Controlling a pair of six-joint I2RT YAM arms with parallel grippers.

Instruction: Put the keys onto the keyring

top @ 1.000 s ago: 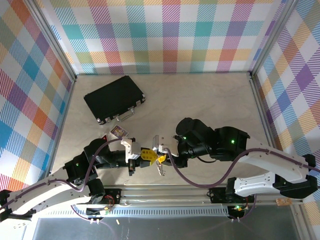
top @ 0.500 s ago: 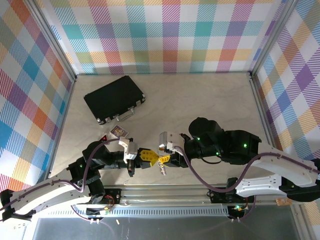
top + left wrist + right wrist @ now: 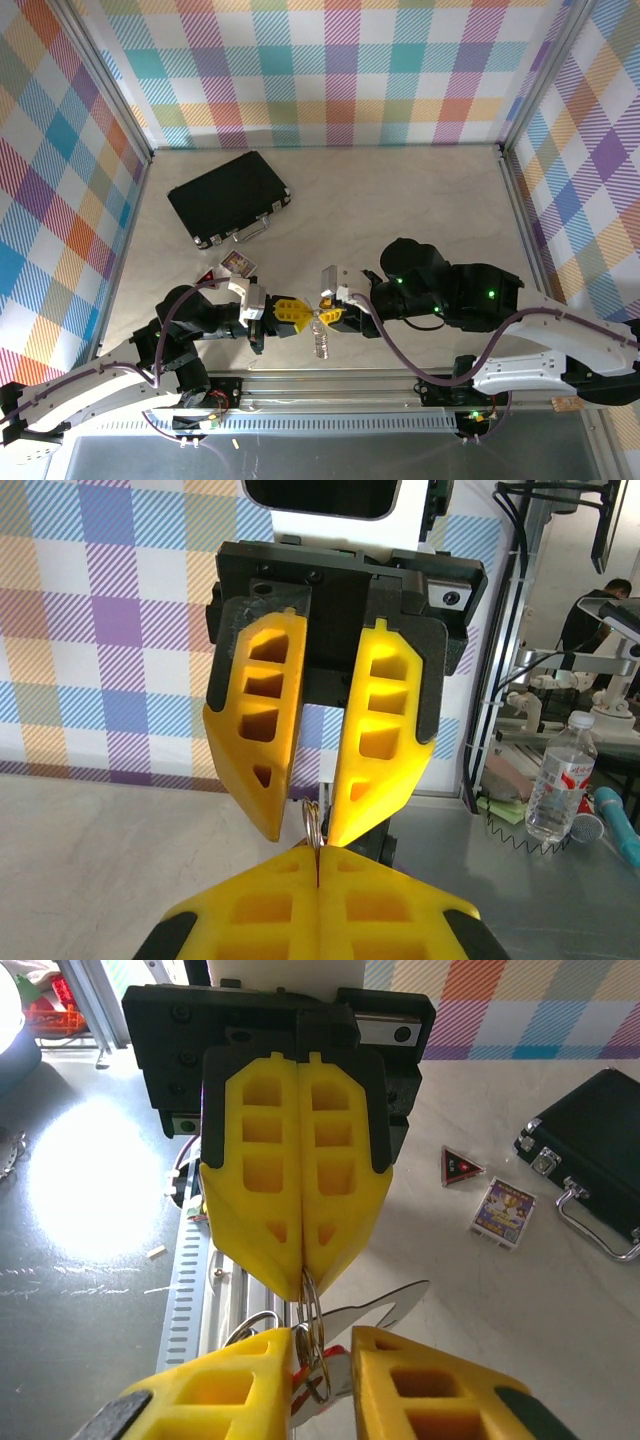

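keyring point(image 3: 309, 1305): silvery loop, upright, held aloft | key point(image 3: 297, 1388): red head, touching loop

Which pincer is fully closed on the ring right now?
The left pincer: its yellow fingers meet, pinching the keyring at their tips. On the right pincer a gap shows between the fingers.

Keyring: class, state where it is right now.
In the top external view, the keyring hangs low and central, between the left gripper, which pinches its top, and the right gripper.
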